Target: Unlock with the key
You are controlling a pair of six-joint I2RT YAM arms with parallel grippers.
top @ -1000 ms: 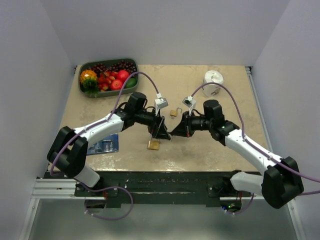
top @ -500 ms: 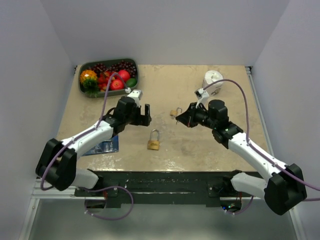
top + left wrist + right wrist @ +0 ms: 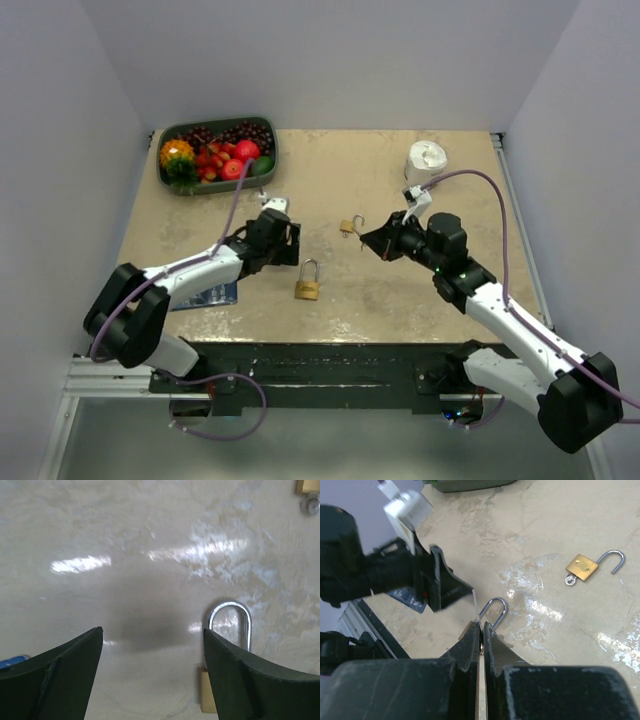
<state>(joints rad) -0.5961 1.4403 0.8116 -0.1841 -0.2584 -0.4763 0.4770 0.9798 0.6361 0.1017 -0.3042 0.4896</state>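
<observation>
Key [image 3: 475, 605] pinched in the right gripper [image 3: 481, 626], jaws closed tight on it.
Thin silver blade pokes out past the fingertips; brass padlock [image 3: 495, 607] lies just beyond them, and the open padlock [image 3: 582, 566] further off to that claw's right. Left gripper [image 3: 152, 631] spread wide, holding nothing, with the brass padlock's shackle beside its right finger.

The white-and-black left arm [image 3: 190, 272] is reaching forward and inward, elbow bent, its black two-finger left gripper [image 3: 152, 632] hanging with jaws spread wide. The matching right arm [image 3: 505, 310] is stretching toward the centre, its right gripper [image 3: 481, 626] pinching a tiny, thin silvery metal key [image 3: 475, 604] between closed fingers.
</observation>
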